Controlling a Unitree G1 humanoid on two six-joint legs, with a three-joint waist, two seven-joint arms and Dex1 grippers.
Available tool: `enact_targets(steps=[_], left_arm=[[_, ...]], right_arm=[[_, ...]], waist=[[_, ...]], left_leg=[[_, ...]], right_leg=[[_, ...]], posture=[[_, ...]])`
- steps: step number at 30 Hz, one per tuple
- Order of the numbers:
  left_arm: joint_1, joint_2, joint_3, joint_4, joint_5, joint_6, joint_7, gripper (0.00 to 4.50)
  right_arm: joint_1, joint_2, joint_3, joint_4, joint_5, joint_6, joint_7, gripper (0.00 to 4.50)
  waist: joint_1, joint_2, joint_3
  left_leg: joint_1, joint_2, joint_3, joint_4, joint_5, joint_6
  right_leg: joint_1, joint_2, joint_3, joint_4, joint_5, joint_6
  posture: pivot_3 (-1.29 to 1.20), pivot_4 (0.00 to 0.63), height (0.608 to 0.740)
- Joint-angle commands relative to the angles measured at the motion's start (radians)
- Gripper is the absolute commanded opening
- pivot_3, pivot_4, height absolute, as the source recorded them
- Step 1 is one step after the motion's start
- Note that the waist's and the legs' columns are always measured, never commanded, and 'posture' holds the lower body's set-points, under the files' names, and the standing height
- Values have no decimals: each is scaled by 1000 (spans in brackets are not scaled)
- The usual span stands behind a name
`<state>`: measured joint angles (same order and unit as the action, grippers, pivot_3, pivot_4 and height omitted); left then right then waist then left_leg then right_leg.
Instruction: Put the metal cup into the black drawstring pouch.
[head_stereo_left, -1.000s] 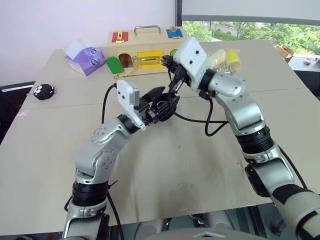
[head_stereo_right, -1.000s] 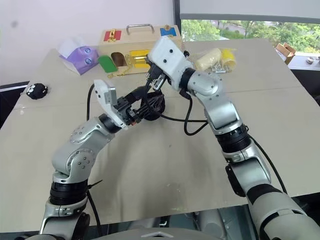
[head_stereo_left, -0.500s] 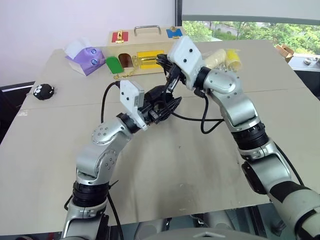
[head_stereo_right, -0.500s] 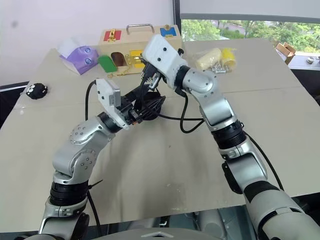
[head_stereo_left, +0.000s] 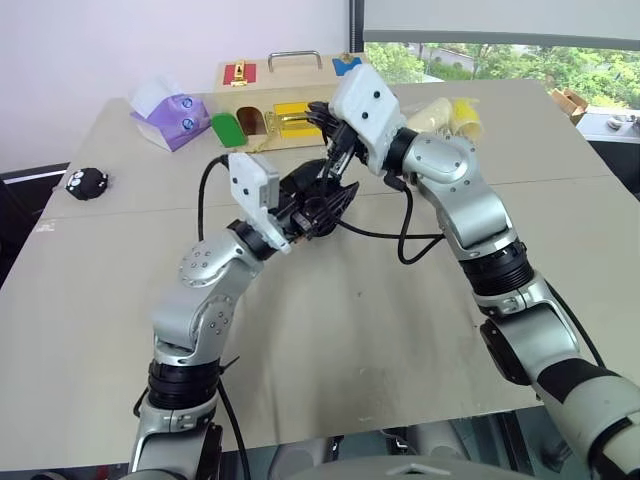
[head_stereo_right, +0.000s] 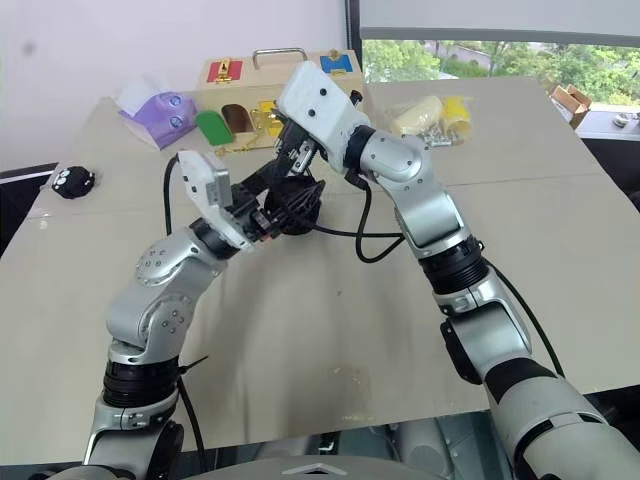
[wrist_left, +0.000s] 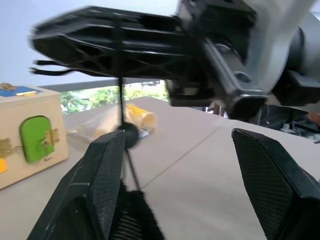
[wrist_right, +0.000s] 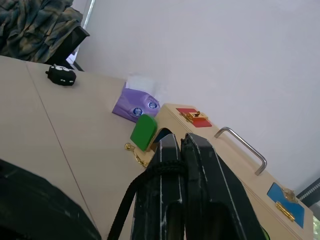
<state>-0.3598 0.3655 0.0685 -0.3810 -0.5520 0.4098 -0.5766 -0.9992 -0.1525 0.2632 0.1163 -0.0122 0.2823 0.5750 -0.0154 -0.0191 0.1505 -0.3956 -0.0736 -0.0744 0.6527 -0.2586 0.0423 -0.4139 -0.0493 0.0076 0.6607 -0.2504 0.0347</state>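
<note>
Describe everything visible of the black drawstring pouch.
The black drawstring pouch is soft, matte black fabric, bunched and held up off the table between the two arms. The left gripper has its fingers spread around it. Its thin black cord, with a small bead, is pinched in the shut right gripper.

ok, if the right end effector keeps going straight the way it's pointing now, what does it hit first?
Likely the wooden latch box: the right end effector, shut on the pouch's black cord, points at its near face beside the open green door. The gap between them is unclear.
</note>
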Motion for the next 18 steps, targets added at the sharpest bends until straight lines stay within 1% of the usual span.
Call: enact_targets(steps=[1, 4, 11, 14, 18], left_arm=[[30, 24, 1, -26, 22, -56, -37, 3501], [44, 36, -13, -23, 84, -104, -31, 3501], [4, 5, -18, 20, 127, -130, 12, 3501], [-9, -1, -20, 34, 134, -133, 15, 3501], [-30, -24, -2, 47, 96, -129, 16, 3501]], right_arm=[[-20, -1, -32, -34, -2, -14, -24, 0], [-24, 1, -35, -32, 1, -15, -32, 0], [-23, 11, -23, -57, 17, -10, -4, 0], [-19, 13, -18, -66, 19, -5, 5, 0], [-16, 20, -14, -87, 24, 12, 15, 0]], waist=[[0, 0, 0], [0, 0, 0], [1, 0, 0], [1, 0, 0], [0, 0, 0]], left_leg=[[0, 0, 0, 0, 0, 0], [0, 0, 0, 0, 0, 0], [0, 0, 0, 0, 0, 0], [0, 0, 0, 0, 0, 0], [0, 0, 0, 0, 0, 0]], right_leg=[[0, 0, 0, 0, 0, 0], [0, 0, 0, 0, 0, 0], [0, 0, 0, 0, 0, 0], [0, 0, 0, 0, 0, 0], [0, 0, 0, 0, 0, 0]], posture=[[0, 150, 740], [0, 150, 740], [0, 150, 740], [0, 150, 740], [0, 150, 740]])
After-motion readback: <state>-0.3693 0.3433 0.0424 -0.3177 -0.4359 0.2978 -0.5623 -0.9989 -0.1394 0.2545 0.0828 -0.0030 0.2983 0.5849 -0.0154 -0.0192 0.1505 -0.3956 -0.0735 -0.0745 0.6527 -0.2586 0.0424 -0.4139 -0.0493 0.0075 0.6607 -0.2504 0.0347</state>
